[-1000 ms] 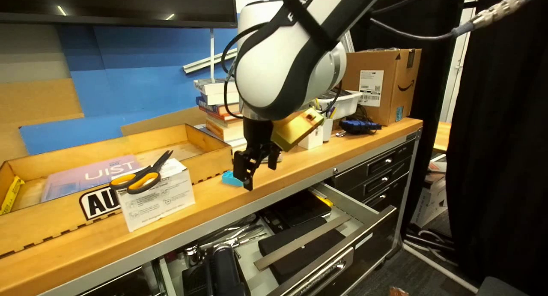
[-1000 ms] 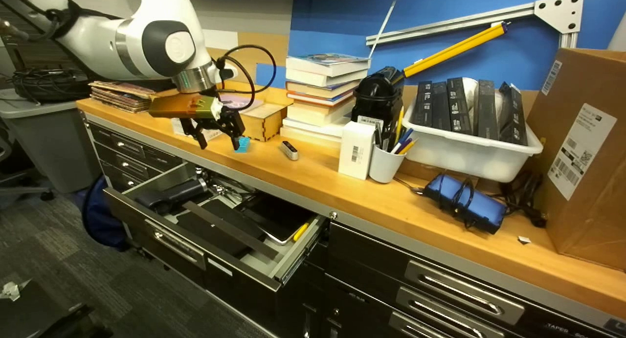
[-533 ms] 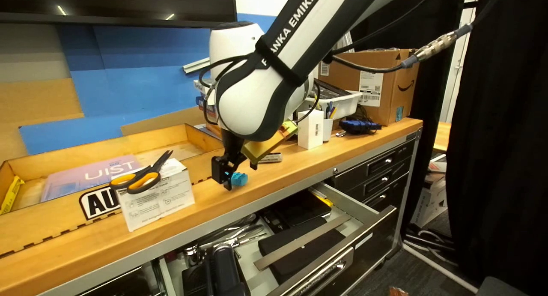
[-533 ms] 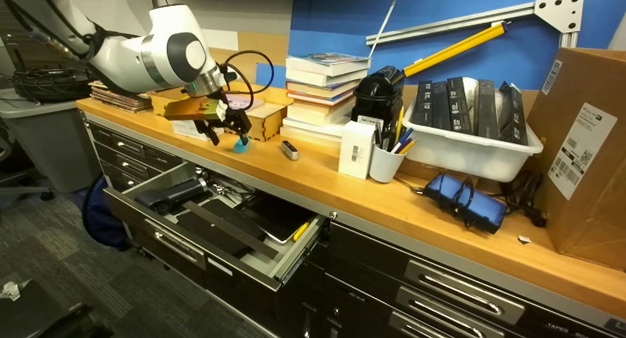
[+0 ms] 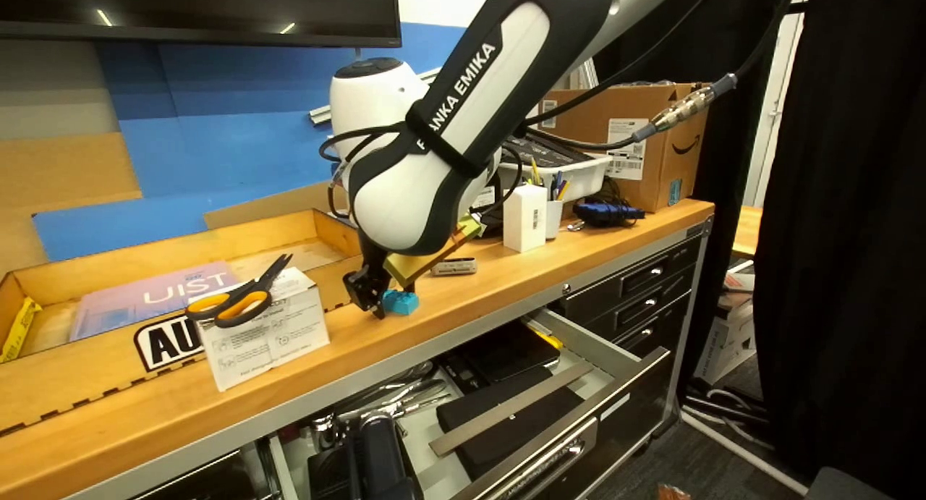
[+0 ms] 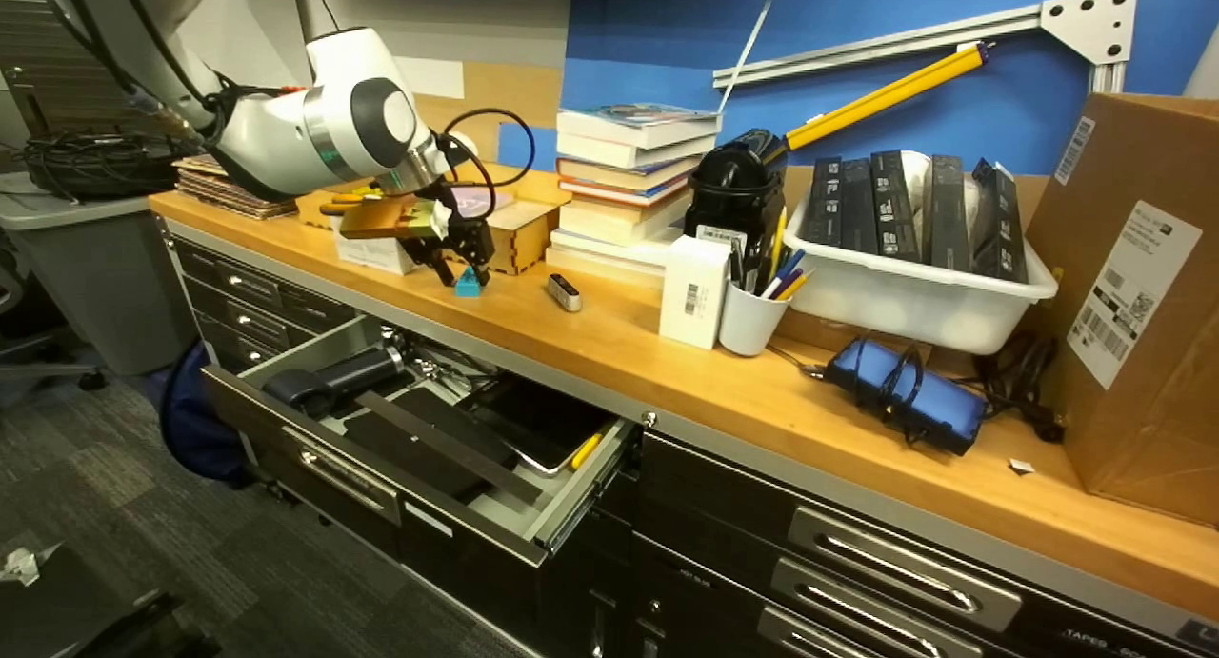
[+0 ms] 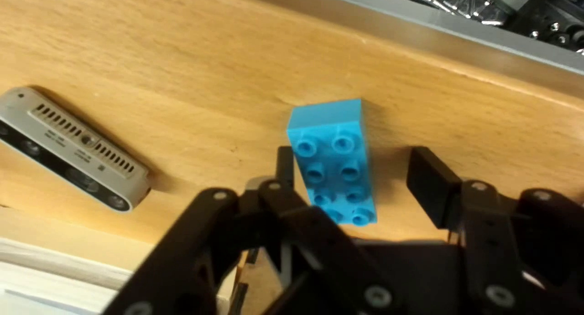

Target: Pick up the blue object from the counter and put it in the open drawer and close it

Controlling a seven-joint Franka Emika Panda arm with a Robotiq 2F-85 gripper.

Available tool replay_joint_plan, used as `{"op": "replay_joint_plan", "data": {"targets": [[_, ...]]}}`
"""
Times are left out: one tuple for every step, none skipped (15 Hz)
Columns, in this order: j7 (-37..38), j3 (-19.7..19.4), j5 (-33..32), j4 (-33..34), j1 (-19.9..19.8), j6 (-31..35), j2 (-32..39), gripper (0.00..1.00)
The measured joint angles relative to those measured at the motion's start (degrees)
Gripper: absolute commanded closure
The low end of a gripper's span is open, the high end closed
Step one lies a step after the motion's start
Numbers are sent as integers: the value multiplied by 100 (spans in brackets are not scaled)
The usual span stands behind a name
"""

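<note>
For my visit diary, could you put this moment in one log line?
gripper: open, straddling blue toy brick | brick: on wooden worktop, not yet gripped | cabinet drawer: open

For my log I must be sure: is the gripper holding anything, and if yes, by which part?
Nothing is held: the open gripper straddles the blue block, with a gap showing on one side.

The blue block (image 7: 333,162) presents as smooth plastic with a studded top. The counter (image 6: 609,339) is wood, grain visible, with a smooth satin finish. The drawer (image 6: 476,558) is slightly glossy metal. The gripper (image 7: 355,176) looks matt; the arm shell (image 5: 398,203) is smooth and glossy. To the right, the tub (image 6: 905,301) is smooth plastic, the carton (image 6: 1157,382) matt cardboard, the curtain (image 5: 846,268) dull cloth.
</note>
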Motion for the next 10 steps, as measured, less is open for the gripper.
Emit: {"op": "replay_joint_plan", "data": {"targets": [[17, -30, 0, 24, 32, 0, 6, 73], [34, -60, 0, 33, 56, 0, 11, 80], [42, -79, -1, 33, 68, -1, 10, 83], [42, -83, 0, 31, 68, -25, -5, 80], [8, -81, 13, 10, 67, -116, -39, 80], [-82, -69, 48, -49, 54, -256, -109, 79], [-234, -45, 108, -168, 24, -426, -233, 79], [-459, -5, 243, -351, -36, -593, -402, 80], [-716, 46, 424, -585, -120, -739, -605, 81], [-931, 80, 588, -869, -206, -849, -808, 82]]}}
